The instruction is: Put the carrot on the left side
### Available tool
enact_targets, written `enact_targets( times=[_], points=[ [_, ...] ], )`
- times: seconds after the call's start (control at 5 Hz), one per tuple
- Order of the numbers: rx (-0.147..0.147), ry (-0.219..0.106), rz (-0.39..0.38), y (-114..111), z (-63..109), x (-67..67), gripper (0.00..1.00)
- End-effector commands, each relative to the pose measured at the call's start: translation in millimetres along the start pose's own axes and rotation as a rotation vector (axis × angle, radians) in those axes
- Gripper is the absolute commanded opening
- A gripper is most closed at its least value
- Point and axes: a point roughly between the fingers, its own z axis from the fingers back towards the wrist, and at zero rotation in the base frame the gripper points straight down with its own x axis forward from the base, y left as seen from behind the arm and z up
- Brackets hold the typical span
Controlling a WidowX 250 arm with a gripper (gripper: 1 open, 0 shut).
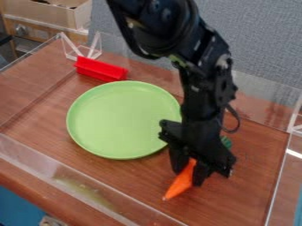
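The small orange carrot (178,186) hangs tilted at the front right of the wooden table, its pointed tip down and to the left. Its upper end sits between the black fingers of my gripper (196,170), which points straight down and is shut on it. The carrot's green top shows a little just to the right of the fingers. The carrot and gripper are just past the right front rim of the green plate (112,119).
A red rectangular block (101,67) lies at the back left, beyond the plate. Clear acrylic walls (71,172) ring the tabletop. The black arm (177,44) rises over the back right of the plate.
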Motion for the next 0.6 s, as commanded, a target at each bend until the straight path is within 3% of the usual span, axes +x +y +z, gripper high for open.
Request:
enact_targets(
  times=[0.0, 0.2, 0.4],
  points=[
    [0.011, -0.108, 0.046, 21, 50.1, 12.5, 0.00],
    [0.040, -0.149, 0.147, 61, 85.8, 13.9, 0.00],
    [0.074, -0.154, 0.252, 109, 100.5, 7.6, 0.00]
  ],
)
